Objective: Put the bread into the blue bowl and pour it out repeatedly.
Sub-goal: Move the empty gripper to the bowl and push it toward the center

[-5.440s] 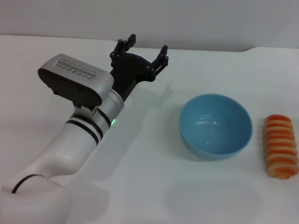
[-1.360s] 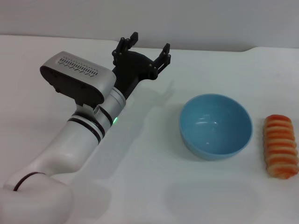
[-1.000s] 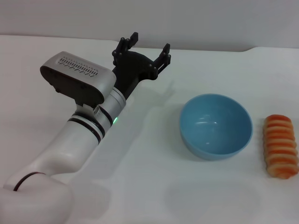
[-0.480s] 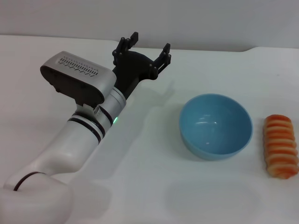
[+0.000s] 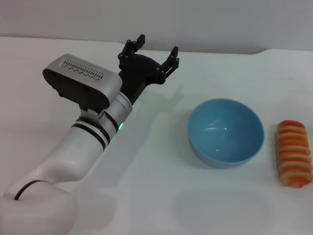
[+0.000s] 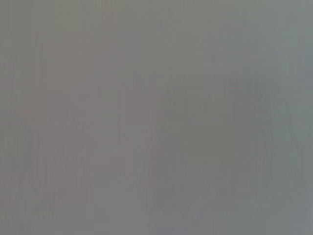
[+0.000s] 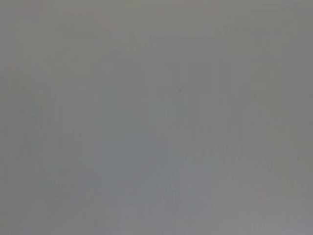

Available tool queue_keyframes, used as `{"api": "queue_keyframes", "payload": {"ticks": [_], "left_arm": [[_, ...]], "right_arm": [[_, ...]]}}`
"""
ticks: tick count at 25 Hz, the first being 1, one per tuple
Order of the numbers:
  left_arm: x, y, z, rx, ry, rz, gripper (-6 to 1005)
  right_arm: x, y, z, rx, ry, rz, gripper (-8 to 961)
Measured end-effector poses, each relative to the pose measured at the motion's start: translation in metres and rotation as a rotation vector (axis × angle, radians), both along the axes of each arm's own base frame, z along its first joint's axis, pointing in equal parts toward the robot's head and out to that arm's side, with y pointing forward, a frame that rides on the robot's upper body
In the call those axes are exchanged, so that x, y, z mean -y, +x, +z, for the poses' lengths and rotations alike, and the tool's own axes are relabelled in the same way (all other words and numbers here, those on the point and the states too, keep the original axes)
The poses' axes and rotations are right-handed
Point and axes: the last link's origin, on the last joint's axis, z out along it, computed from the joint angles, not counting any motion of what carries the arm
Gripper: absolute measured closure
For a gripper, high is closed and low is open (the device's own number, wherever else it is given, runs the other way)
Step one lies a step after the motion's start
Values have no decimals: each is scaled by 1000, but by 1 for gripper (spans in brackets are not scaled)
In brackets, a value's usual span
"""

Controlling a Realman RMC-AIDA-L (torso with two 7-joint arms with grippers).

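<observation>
Head view: left gripper [image 5: 150,50] spread, empty, far from the glossy light-blue round bowl [image 5: 226,132]; the ridged orange-and-cream toy loaf [image 5: 293,153] lies beside it on the white counter [image 5: 161,196], probably light; grip mid-length.

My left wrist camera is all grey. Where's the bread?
Observer: The bread lies just right of the bowl, not in it.
Operator: Is anything inside the bowl?
Observer: No, it's empty and standing upright.
Operator: Where's my left claw?
Observer: The left claw is open and holds nothing. It is left of the bowl and farther back, well apart from it.
</observation>
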Motion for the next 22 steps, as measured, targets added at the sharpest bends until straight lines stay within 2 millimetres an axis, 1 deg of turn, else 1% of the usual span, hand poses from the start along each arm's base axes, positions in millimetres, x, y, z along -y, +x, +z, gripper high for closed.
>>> {"api": "queue_keyframes", "payload": {"ticks": [22], "left_arm": [[3, -3, -1, -2, -4, 6, 169]], "right_arm": [[0, -1, -3, -4, -10, 1, 315]]}}
